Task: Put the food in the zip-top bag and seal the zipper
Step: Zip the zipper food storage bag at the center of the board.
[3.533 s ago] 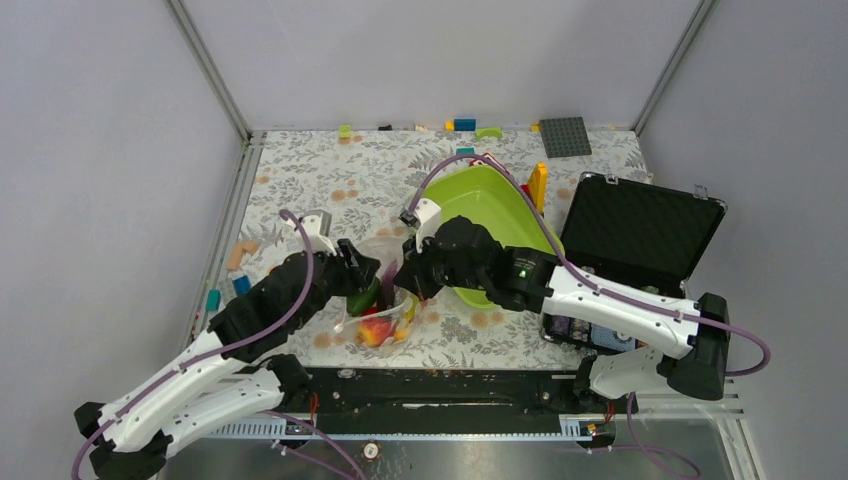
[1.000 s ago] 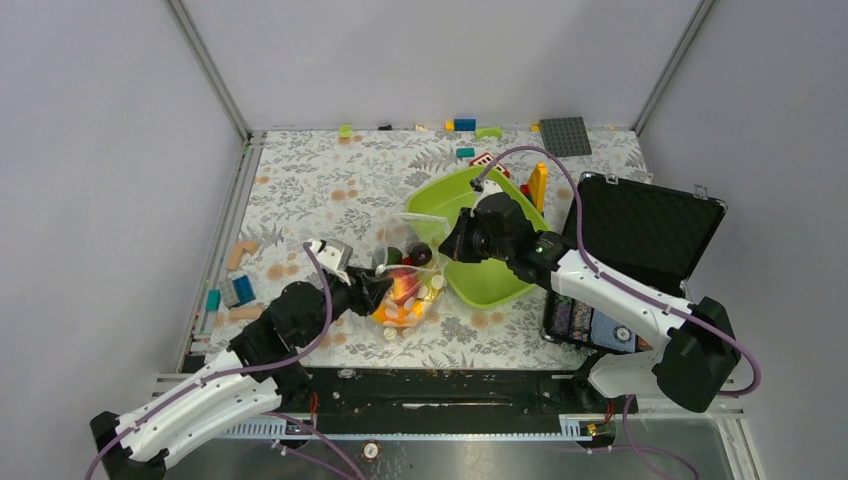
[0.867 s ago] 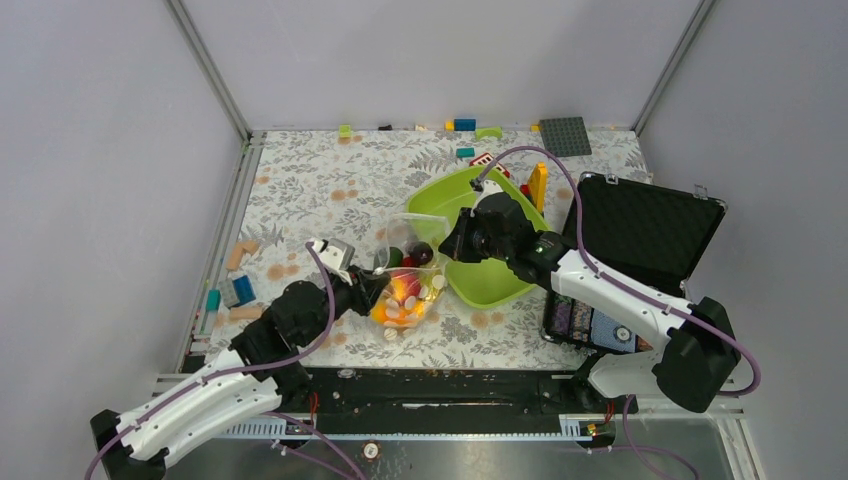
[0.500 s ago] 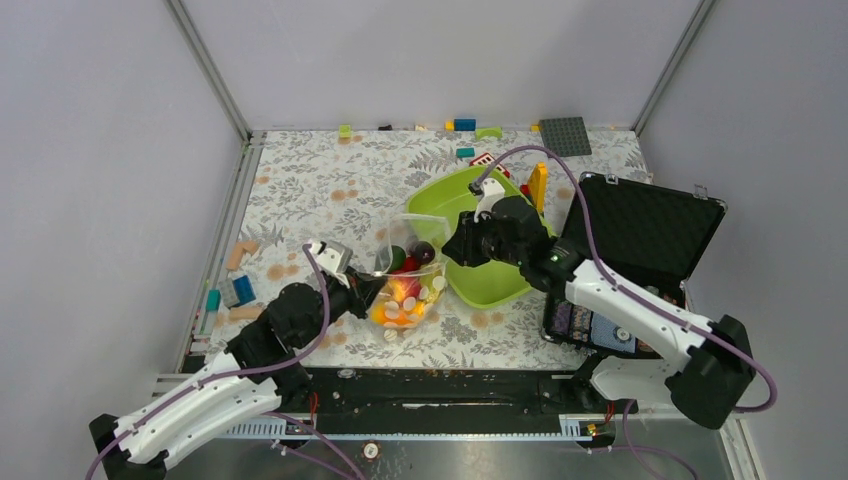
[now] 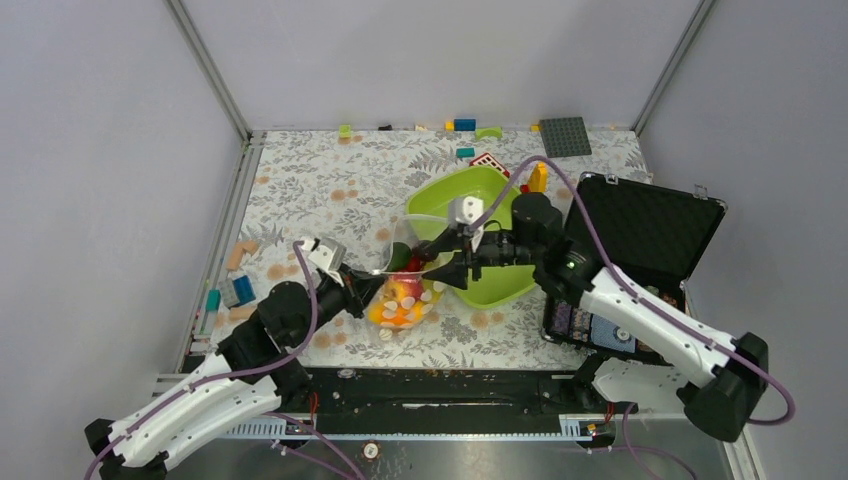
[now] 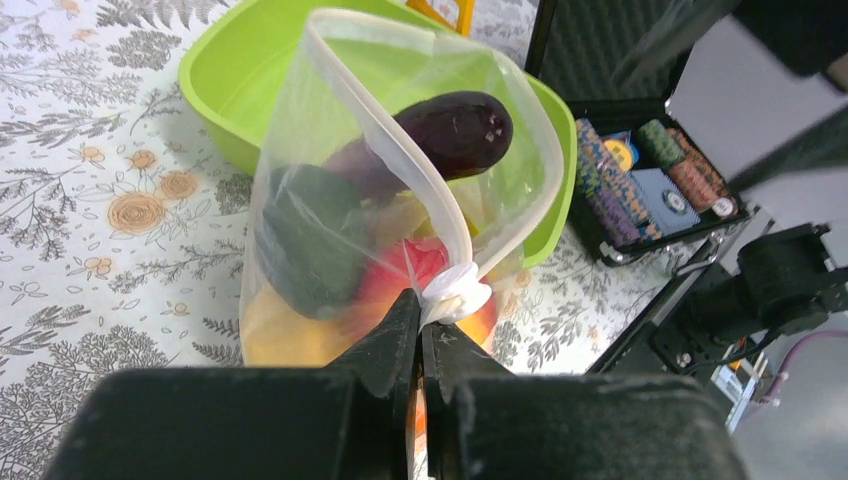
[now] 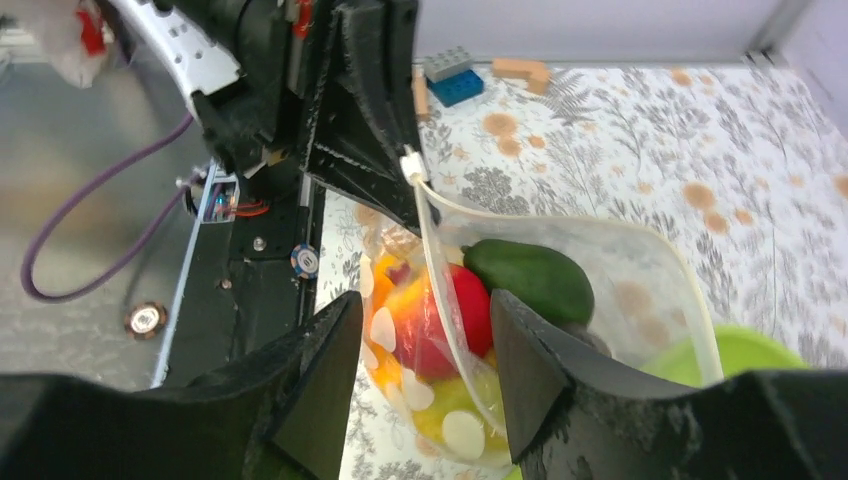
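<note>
The zip-top bag (image 5: pixel 404 292) stands on the table against the green tray, its mouth gaping upward. Inside lies the food: a red apple (image 7: pixel 452 318), a dark green piece (image 7: pixel 530 278), a purple eggplant (image 6: pixel 455 130) and yellow fruit (image 6: pixel 280 330). My left gripper (image 6: pixel 420 322) is shut on the bag's near corner, right under the whitish end of the zipper (image 6: pixel 456 296). The zipper strip (image 7: pixel 436 250) runs from there toward the right wrist camera. My right gripper (image 7: pixel 425 385) hangs open over the bag's far side (image 5: pixel 438 268), one finger on each side of the strip, touching nothing.
A lime-green tray (image 5: pixel 487 195) sits just behind the bag. An open black case (image 5: pixel 640 228) with poker chips (image 6: pixel 645 165) lies to the right. Building blocks lie at the left edge (image 5: pixel 236 290) and along the far edge (image 5: pixel 465 124), next to a grey baseplate (image 5: pixel 565 136).
My right gripper has opened, let go of the bag's far end and turned to point along the bag toward the left gripper. My left gripper has shut on the bag's corner.
</note>
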Motion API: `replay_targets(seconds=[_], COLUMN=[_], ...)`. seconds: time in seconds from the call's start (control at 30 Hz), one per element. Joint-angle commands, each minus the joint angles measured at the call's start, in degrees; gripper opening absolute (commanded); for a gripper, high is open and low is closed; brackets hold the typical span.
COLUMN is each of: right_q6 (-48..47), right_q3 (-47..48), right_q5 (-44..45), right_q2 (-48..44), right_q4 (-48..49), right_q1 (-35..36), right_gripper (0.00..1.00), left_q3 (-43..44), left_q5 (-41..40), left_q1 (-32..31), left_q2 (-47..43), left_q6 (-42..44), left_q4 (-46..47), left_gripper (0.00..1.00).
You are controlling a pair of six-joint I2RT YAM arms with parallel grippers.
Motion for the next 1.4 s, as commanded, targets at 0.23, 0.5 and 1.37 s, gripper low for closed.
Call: replay_targets(seconds=[0.23,0.5,1.37], right_q6=[-22.0,-23.6,-23.9], right_q3=[17.1,20.1,23.9], right_q5=[-1.6,3.9,7.3], right_q2=[13.3,17.4,21.6], right_q4=[-10.9,-12.4,-12.3], right_q1=[7.6,11.4,12.6], right_gripper=[0.56,0.50,0.40], left_q3=[5.3,7.5,6.5], left_q5=[-1.0,-2.9,3.9], left_q1=[-0.2,-0.2,-0.6], left_q2=[1.2,3.1,4.0], left_q6=[-2.0,-4.1,-1.2], left_q4=[5.1,3.1,4.3], left_gripper=[0.00,0.00,0.00])
